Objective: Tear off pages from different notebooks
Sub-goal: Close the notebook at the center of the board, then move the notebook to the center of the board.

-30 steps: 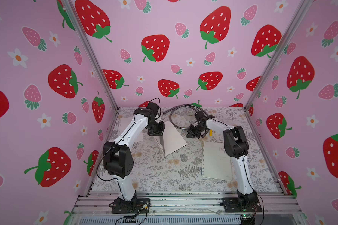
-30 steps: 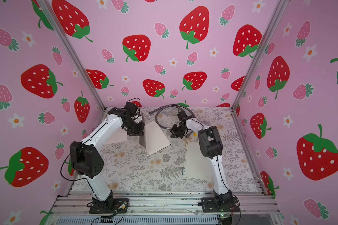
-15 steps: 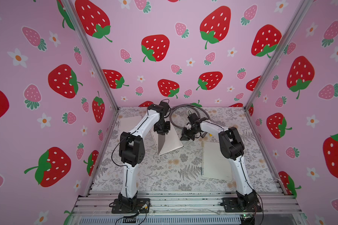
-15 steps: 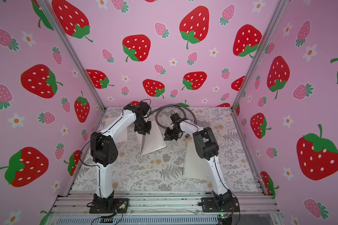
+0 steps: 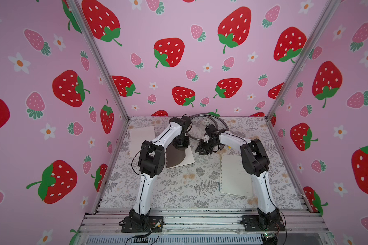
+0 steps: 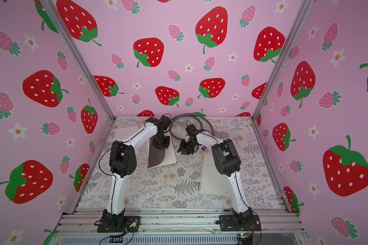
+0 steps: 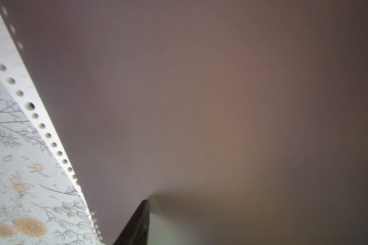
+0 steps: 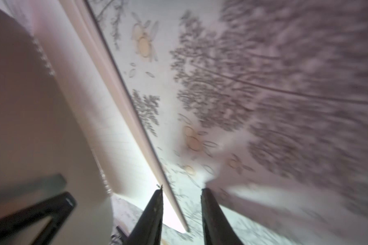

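One loose page (image 5: 141,136) lies far left, so we're seemingly partway: left gripper (image 5: 180,147) at the dark notebook (image 5: 176,159)'s lifted cover (image 7: 200,106), grip we can't tell, right gripper (image 5: 203,150) parted just beside, pale notebook (image 5: 232,176) near right unopened.

Page (image 5: 141,137) left of 2 notebooks (image 5: 235,174)

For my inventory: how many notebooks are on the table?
2: dark notebook mid-table, by the left arm; whitish notebook at right, partly behind the right arm. No others visible.
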Tool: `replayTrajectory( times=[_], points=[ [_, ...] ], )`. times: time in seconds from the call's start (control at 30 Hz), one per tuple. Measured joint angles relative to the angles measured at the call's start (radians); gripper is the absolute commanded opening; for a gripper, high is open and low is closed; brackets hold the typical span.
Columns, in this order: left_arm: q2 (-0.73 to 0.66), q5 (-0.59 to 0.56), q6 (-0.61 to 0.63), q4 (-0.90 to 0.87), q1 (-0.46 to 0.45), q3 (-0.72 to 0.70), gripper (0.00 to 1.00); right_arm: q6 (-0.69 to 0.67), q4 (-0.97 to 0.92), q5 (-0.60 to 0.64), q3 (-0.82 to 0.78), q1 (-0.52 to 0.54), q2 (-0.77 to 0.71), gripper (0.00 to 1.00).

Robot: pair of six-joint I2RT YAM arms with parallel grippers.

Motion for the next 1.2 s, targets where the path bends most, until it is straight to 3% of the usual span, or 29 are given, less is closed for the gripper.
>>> replayTrajectory(
  times=[0.23, 0.37, 0.53, 0.7, 0.83, 1.0, 1.2],
  points=[
    [0.147, -0.003, 0.002, -0.006, 0.023, 0.156, 0.85, -0.041, -0.033, 0.1, -0.033, -0.013, -0.077, 0.37],
    [0.135, 0.01, -0.011, -0.011, 0.028, 0.156, 0.9, -0.056, -0.031, 0.132, -0.058, -0.012, -0.106, 0.37],
    [0.003, 0.004, -0.02, 0.027, 0.022, 0.134, 0.92, -0.063, 0.017, 0.22, -0.161, -0.011, -0.201, 0.43],
    [-0.224, -0.108, -0.013, 0.128, 0.002, 0.092, 0.96, -0.063, 0.062, 0.357, -0.23, -0.011, -0.316, 0.51],
    [-0.3, -0.169, -0.011, 0.166, -0.001, 0.077, 0.93, -0.038, 0.082, 0.452, -0.281, -0.027, -0.389, 0.51],
    [-0.347, -0.139, -0.027, 0.245, 0.004, -0.148, 0.93, 0.098, 0.047, 0.584, -0.422, -0.117, -0.482, 0.51],
    [-0.46, -0.088, -0.064, 0.334, -0.001, -0.499, 0.92, 0.328, -0.023, 0.653, -0.701, -0.36, -0.642, 0.51]
  ],
)
